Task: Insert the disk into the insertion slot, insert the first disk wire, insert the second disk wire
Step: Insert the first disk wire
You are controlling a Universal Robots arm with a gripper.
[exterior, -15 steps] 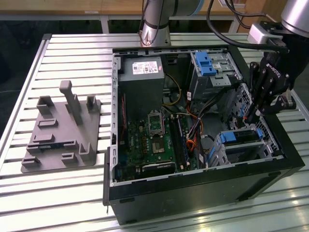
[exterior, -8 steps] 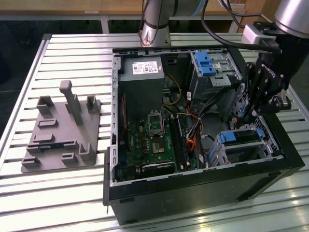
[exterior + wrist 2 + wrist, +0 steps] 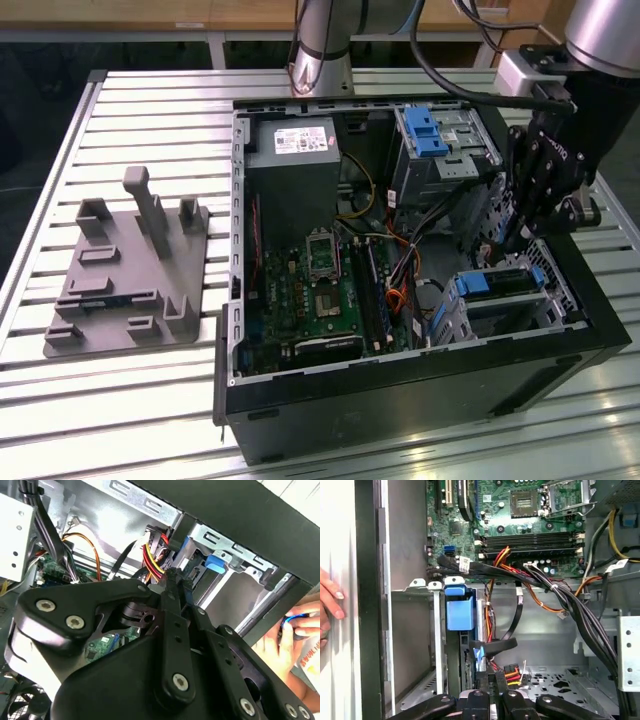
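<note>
The disk (image 3: 500, 281), blue-framed, sits in the grey insertion slot (image 3: 512, 314).

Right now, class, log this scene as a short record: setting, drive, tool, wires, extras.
Setting: open computer case on a slatted metal table
Drive: disk lying in the insertion slot, blue carrier showing
Tool: gripper reaching into the case at the disk
Wires: red, yellow and black wires loose near the gripper
Extras: grey fixture on the exterior view's left; a hand beside the case
</note>
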